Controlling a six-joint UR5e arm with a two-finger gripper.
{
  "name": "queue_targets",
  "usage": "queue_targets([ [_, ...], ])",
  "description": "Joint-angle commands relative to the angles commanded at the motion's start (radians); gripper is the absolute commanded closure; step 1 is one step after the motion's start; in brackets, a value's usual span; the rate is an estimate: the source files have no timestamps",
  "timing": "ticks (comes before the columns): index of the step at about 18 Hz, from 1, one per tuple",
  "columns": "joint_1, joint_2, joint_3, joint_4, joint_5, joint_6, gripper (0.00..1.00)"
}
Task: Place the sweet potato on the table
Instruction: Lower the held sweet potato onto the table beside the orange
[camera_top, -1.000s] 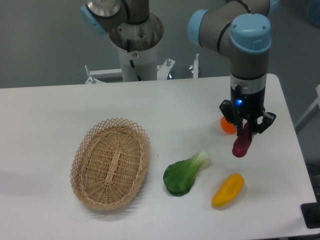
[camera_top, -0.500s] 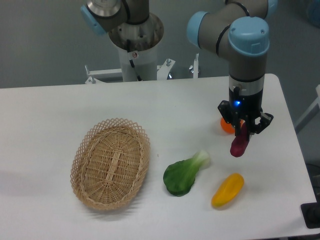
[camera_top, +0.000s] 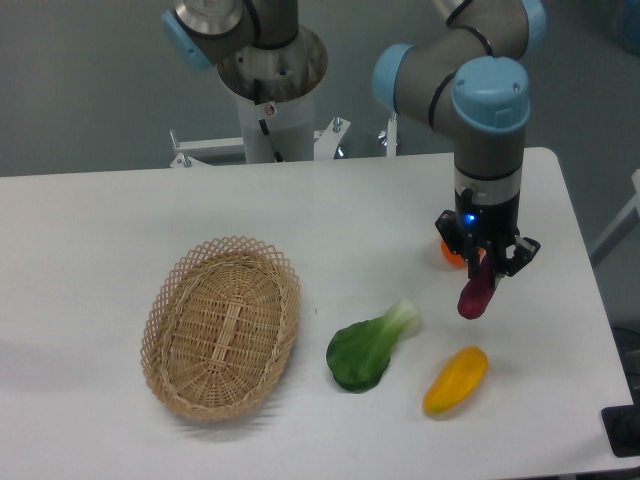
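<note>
— What do we see at the gripper (camera_top: 487, 272)?

— Its fingers are pinched on the upper end of the sweet potato (camera_top: 475, 295), which hangs down from them, tilted a little, its lower tip pointing toward the table (camera_top: 120, 220). We see a small blue light lit on the wrist just above the fingers.

— Is the sweet potato touching the table?

— We can't tell for sure from this one view; the lower tip looks clear of the white surface, near the right side of the tabletop.

— What lies closest to the gripper?

— Just behind it, partly hidden by the fingers, we see a round orange fruit (camera_top: 452, 252). Below the gripper and slightly to its left lies a yellow-orange pepper (camera_top: 455, 380), apart from the sweet potato. Further left of the gripper we see a leafy green vegetable (camera_top: 370, 345) with a pale stalk end pointing up toward the gripper.

— And further out?

— Well apart to the left sits an oval wicker basket (camera_top: 222, 326). Behind the table, up and left of the gripper, stands the arm's base column (camera_top: 270, 95).
</note>
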Motion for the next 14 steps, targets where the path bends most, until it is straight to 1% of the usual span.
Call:
queue_targets([
  [1,0.018,-0.015,-0.015,0.029,0.005,0.060,0.83],
  [3,0.048,-0.051,-0.043,0.113,0.003,0.149,0.84],
  [4,0.052,-0.069,-0.051,0.138,0.002,0.178,0.84],
  [6,0.052,-0.104,-0.051,0.158,0.002,0.195,0.84],
  [8,0.052,-0.124,-0.054,0.169,0.003,0.197,0.84],
  [14,0.051,-0.144,-0.074,0.173,0.002,0.180,0.82],
])
